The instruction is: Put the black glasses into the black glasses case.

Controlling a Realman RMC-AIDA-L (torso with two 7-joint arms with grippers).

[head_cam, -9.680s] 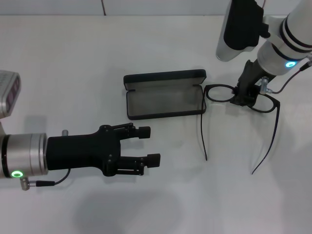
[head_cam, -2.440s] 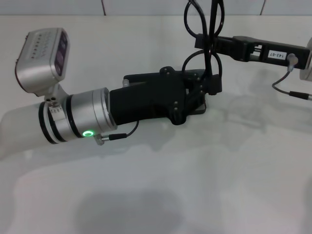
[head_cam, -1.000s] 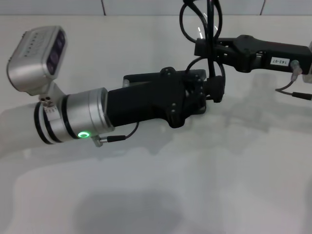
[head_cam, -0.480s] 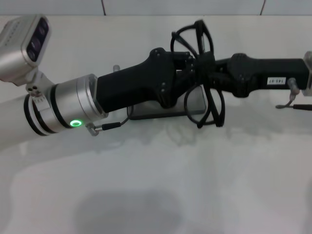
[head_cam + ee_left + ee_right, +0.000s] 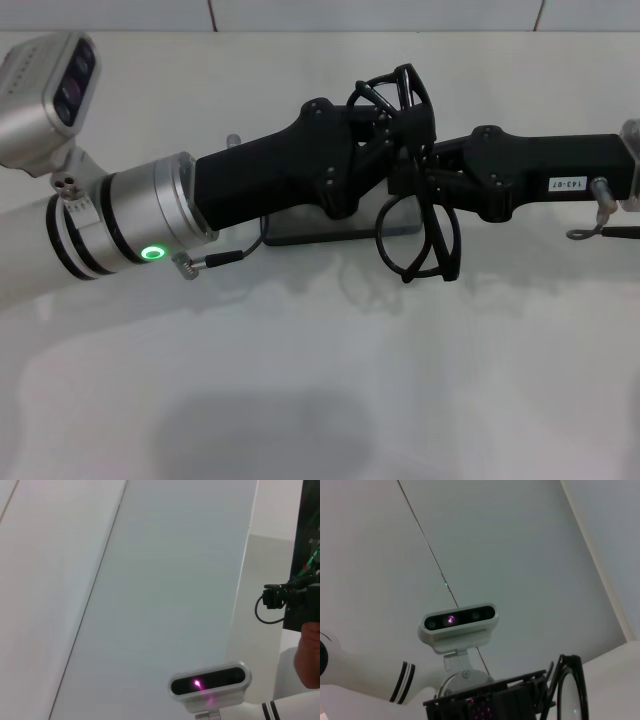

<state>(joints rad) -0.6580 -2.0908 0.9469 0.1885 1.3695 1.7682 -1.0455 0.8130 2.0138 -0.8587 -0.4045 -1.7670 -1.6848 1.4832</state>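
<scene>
Left claw [image 5: 395, 120] and right claw [image 5: 420, 165] meet in mid-air above the case [image 5: 320, 228], both gripping the glasses [image 5: 418, 225]. Glasses hang folded, clear of the worktop [image 5: 300, 380]. Case lies partly hidden beneath.

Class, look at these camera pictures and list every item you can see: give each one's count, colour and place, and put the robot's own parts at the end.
black glasses: one pair, black frame with clear lenses, held up in the air between the two grippers, above the case, one lens hanging low.
black glasses case: one, black with grey lining, lying open on the table, mostly hidden under the left arm.
table: one, white, under everything.
left gripper: one, black on a silver arm, reaching in from the left to the glasses' upper part.
right gripper: one, black, reaching in from the right, at the middle of the glasses.
</scene>
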